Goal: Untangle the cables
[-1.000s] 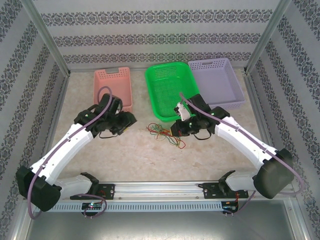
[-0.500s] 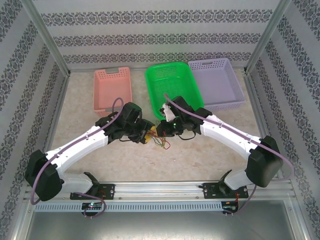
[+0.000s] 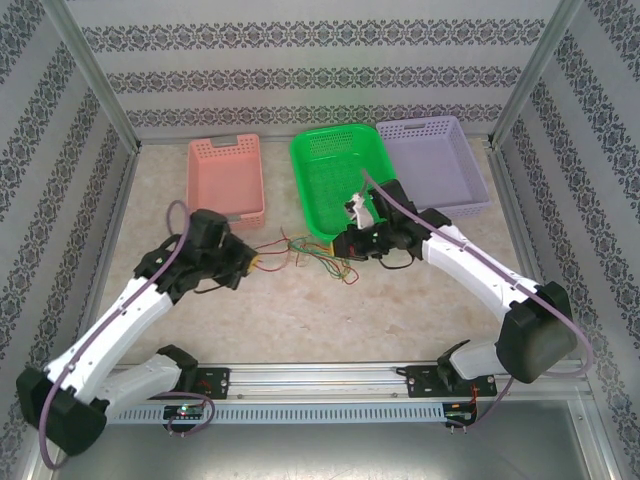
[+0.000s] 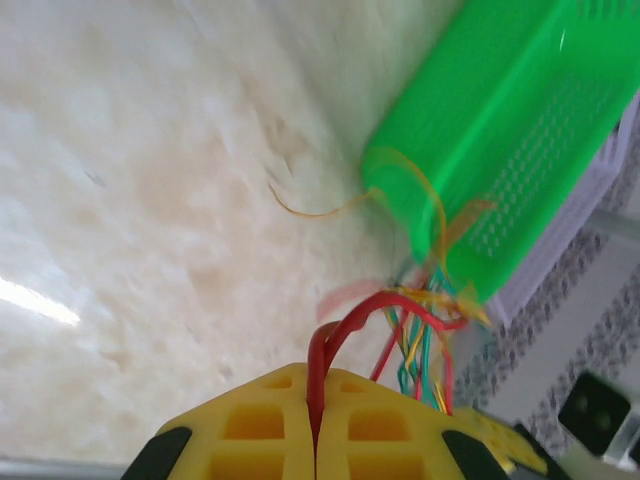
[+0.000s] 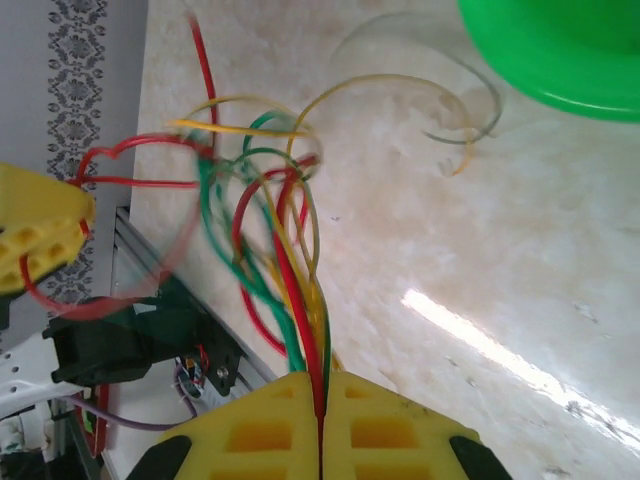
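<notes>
Out on the pale desk [image 3: 300, 320], in front of the green basket [image 3: 298, 170]: the cables [image 3: 310, 255], a loose tangle of thin red, green, yellow and orange strands, stretched between the two arms. Left gripper [image 3: 252, 262]: lies left of the tangle, below the pink basket [image 3: 225, 185], with yellow fingers [image 4: 250, 425] pressed together and clamped on a red strand that loops up from the seam between them. Right gripper [image 3: 345, 243]: sits just at the green basket's near corner, fingers [image 5: 260, 430] likewise together, pinching a bundle of red, yellow and green strands that fans out from the seam. From the right wrist: a red loop running across to the other arm's yellow finger at the left edge. From the left wrist: one thin orange strand curling over the desk toward the green basket's wall, the rest bunched beside its corner, blurred. Purple basket [image 3: 435, 165] at the far right, just beside the green one, well apart from the cables.
</notes>
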Available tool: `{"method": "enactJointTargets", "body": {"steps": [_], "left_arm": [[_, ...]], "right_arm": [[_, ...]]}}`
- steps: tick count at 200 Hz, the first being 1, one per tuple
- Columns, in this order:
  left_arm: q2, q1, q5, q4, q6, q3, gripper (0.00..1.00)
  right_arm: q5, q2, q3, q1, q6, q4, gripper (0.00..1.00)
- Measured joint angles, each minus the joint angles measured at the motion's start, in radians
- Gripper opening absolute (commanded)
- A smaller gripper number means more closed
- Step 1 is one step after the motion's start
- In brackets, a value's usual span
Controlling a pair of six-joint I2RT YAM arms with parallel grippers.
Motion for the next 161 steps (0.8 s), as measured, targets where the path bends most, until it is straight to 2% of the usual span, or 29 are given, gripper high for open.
{"method": "enactJointTargets", "body": {"steps": [27,78,130,146,161], "left_arm": [[-0.027,0.074,-0.034,-0.096,0.072,-0.045,0.00],[-0.002,0.124,-0.101,-0.196,0.251,0.051,0.00],[0.041,0.141,-0.135,-0.267,0.416,0.136,0.00],[0.047,0.145,-0.100,-0.253,0.477,0.164,0.00],[0.064,0.145,-0.003,-0.200,0.528,0.167,0.00]], "right_arm": [[-0.007,0.000,-0.001,-0.026,-0.047,-0.057,0.00],[0.026,-0.051,-0.011,-0.087,-0.129,-0.154,0.00],[0.125,-0.069,-0.010,-0.113,-0.227,-0.280,0.00],[0.132,-0.077,-0.010,-0.120,-0.246,-0.295,0.00],[0.149,-0.076,-0.011,-0.120,-0.266,-0.311,0.00]]}}
